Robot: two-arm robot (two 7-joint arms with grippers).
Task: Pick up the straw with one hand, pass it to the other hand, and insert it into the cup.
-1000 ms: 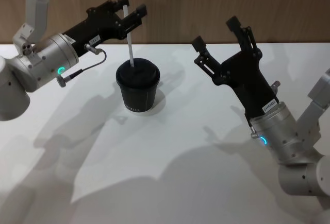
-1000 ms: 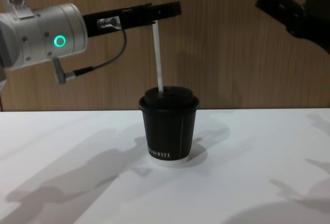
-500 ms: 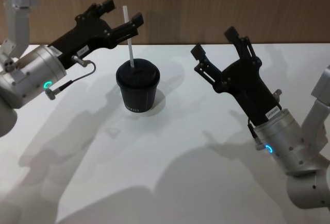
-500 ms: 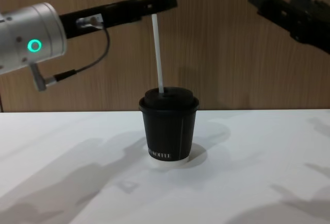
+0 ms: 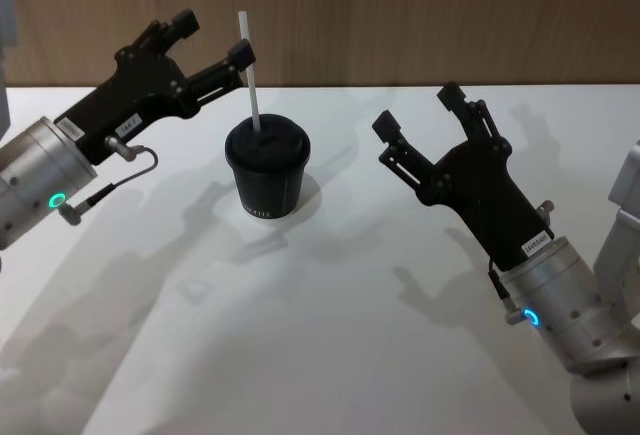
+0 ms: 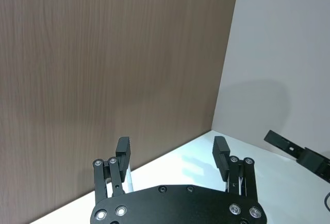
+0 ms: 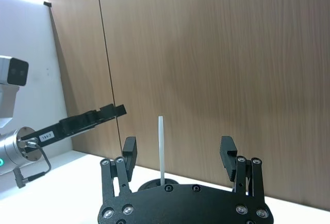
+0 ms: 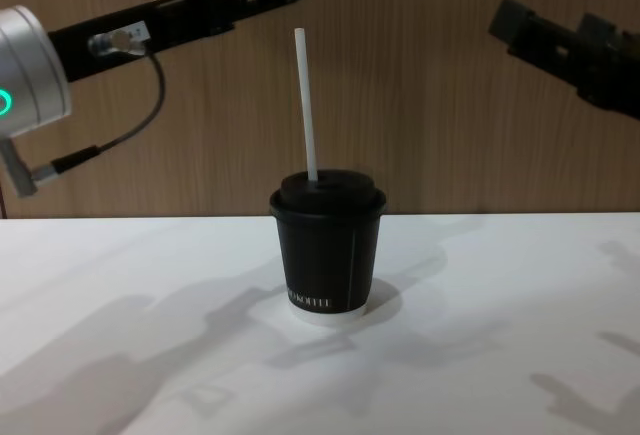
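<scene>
- Released now, the straw (image 8: pixel 305 105) stands alone in the cup (image 8: pixel 326 243): one second earlier the left gripper's fingers were already parted around its top, and since then the fingers have spread wide and drawn back up and to the left, clear of the straw.
- Judging from this, insertion looks done; only retreat of the arms seems left.
- Nearest, the right gripper (image 5: pixel 418 109) hangs to the right of the cup, well apart from it, jaws wide and holding nothing; it has sunk slightly nearer over the same second.
- Both tools are matt black, blocky and angular, on smooth silver cylindrical wrists with glowing rings, green on the left and blue on the right; a thin grey cable (image 8: pixel 120 138) loops under the left one.
- Mid-table, the cup is dull black paper with a domed lid, small white lettering and a white base rim, seated flat on the smooth white table (image 5: pixel 330 355).
- Thin, straight and plain white, the straw pokes nearly upright through the lid.
- Farthest, a wood-grain wall (image 8: pixel 420 85) closes the scene.
</scene>
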